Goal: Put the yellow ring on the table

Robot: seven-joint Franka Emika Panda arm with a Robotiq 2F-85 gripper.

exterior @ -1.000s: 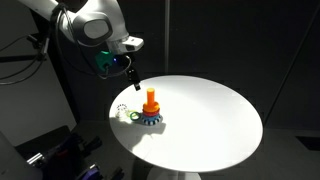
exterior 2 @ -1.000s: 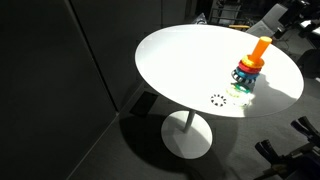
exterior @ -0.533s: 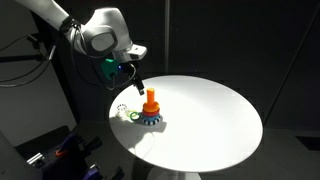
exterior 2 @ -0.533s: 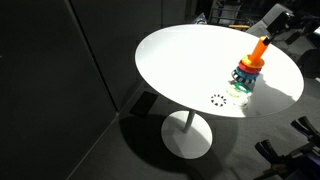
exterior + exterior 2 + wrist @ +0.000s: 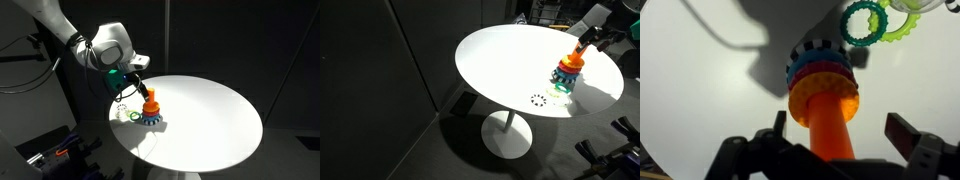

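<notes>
A stacking toy stands near the edge of the round white table (image 5: 210, 120) (image 5: 500, 55). In the wrist view its yellow ring (image 5: 801, 96) sits on top of the stack around the tall orange peg (image 5: 830, 125), with a red ring (image 5: 820, 70) and the blue base (image 5: 805, 58) under it. My gripper (image 5: 840, 130) is open, its two fingers on either side of the peg's upper part, above the yellow ring and not touching it. In both exterior views the gripper (image 5: 143, 93) (image 5: 588, 42) hangs just over the toy (image 5: 150, 108) (image 5: 567, 72).
A dark green ring (image 5: 868, 22) and a lime green ring (image 5: 908, 8) lie on the table beside the toy, near the table edge (image 5: 128, 116) (image 5: 560, 92). A dotted white ring (image 5: 538, 99) lies next to them. The surroundings are dark.
My gripper has moved down and sideways from beside the toy to right over its orange peg. The toy and the loose rings have not moved.
</notes>
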